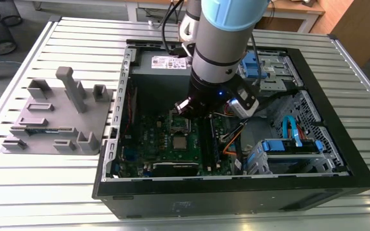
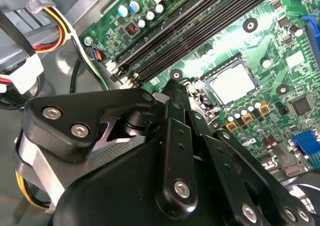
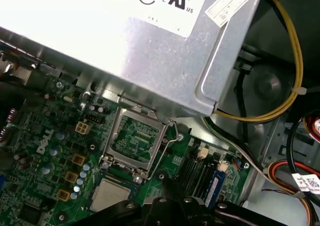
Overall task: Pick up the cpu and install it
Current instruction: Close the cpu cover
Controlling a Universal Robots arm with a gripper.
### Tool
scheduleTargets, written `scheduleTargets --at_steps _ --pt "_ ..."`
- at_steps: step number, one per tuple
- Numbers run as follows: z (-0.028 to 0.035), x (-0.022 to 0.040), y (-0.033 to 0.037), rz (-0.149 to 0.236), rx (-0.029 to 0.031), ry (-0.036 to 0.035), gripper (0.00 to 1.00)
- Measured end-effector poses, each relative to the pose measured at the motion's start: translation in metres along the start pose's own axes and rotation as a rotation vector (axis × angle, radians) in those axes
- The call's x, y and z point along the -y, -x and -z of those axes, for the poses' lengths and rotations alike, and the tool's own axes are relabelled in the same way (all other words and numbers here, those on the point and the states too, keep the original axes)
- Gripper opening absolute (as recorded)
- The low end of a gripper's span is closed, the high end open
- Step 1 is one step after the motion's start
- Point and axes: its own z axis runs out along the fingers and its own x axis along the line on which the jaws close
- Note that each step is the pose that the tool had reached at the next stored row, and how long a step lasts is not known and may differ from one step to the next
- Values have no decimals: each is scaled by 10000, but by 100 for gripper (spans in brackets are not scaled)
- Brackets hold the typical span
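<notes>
Exterior view has the arm (image 1: pixel 220 43) reaching down into the open PC case (image 1: pixel 236 197), with the gripper (image 1: pixel 186 109) hanging over the green motherboard (image 1: pixel 148 144). The cpu (image 1: pixel 180 143) is sitting flat in its socket, silvery top up. The gripper is a bit off from it, not touching. In the first wrist view the socket's metal frame (image 3: pixel 132 138) is flipped open and lies right beside the cpu, next to the edge of the power supply (image 3: pixel 125 50). The gripper is closed. The grey block tray (image 1: pixel 50 120) sits outside the case, on the exterior view's left.
</notes>
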Motion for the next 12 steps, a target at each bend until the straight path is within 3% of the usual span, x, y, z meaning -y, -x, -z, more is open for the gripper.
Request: scheduleTargets --at_steps 5,12 --pt "-24 -40 19 0 1 1 11" --pt "-40 -45 20 13 11 0 11"
